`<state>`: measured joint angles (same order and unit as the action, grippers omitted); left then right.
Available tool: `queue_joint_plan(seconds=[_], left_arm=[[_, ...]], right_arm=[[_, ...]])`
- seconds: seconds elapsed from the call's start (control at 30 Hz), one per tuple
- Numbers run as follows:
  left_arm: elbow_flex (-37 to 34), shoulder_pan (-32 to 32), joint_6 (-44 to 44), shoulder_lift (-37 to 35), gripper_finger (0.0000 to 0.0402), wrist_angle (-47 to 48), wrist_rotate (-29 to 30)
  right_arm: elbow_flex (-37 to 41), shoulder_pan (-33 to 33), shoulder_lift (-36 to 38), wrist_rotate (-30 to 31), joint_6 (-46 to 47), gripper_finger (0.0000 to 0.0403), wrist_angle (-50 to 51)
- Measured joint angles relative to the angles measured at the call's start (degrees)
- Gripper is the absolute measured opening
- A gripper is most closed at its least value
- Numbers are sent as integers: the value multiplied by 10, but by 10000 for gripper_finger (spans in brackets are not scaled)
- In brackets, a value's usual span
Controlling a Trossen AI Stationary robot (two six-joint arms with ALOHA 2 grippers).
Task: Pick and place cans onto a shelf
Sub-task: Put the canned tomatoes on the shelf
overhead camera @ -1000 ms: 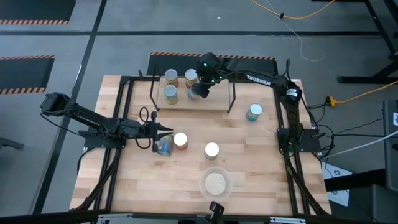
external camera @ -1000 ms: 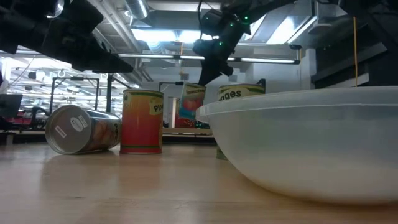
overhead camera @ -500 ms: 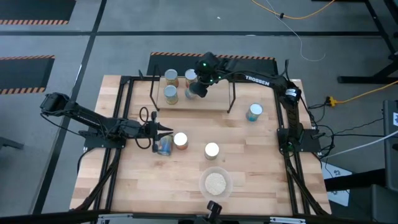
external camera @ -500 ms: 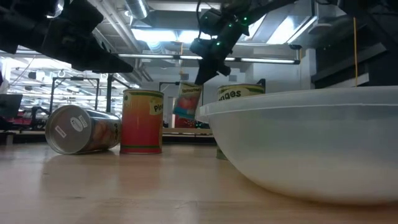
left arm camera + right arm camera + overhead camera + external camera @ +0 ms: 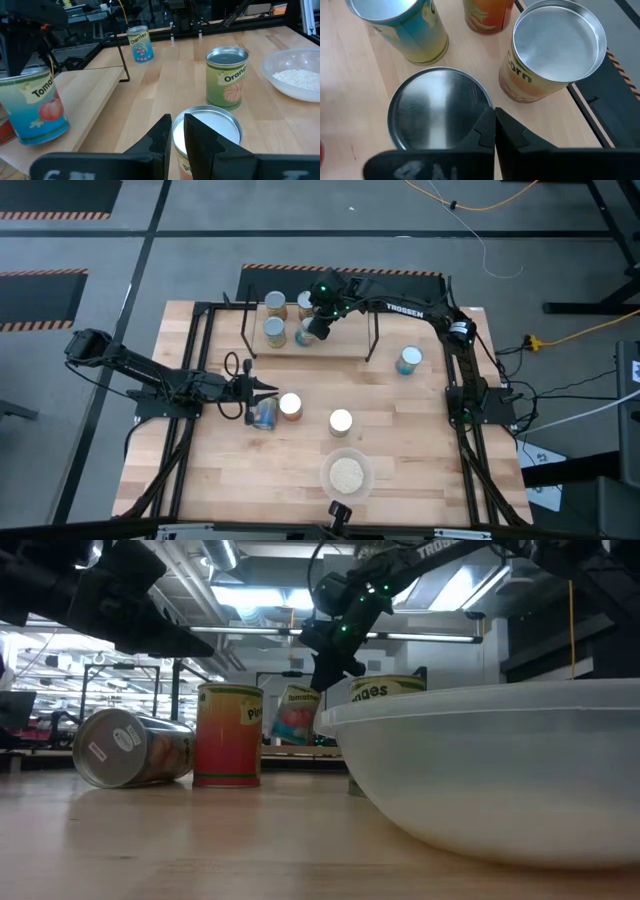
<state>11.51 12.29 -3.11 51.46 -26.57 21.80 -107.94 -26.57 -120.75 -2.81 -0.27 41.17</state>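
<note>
Wooden tabletop point(image 5: 400, 440) carries the shelf point(image 5: 345, 345) along its far edge. Over the shelf, the right gripper point(image 5: 313, 328) has its fingers pressed together over the rim of a tilted blue-label can point(image 5: 295, 716), apparently pinching it; that can sits among three upright cans point(image 5: 274, 332) on the shelf board. The right arm reaches across from the shelf's right side. Well in front of the shelf, the left gripper point(image 5: 268, 390) has fingers nearly together above a can point(image 5: 205, 131), beside a can lying on its side point(image 5: 130, 748).
</note>
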Motion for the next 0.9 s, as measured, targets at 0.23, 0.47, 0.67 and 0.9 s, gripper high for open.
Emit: queue_joint_plan(seconds=[0.23,0.47,0.67,0.9], left_arm=[[0,0,0,0,43,0,0],[0,0,0,0,43,0,0],[0,0,0,0,43,0,0],[0,0,0,0,43,0,0]], right_arm=[[0,0,0,0,0,7,-1],[0,0,-1,1,0,18,0],[0,0,-1,2,0,20,0],[0,0,-1,2,0,20,-1]])
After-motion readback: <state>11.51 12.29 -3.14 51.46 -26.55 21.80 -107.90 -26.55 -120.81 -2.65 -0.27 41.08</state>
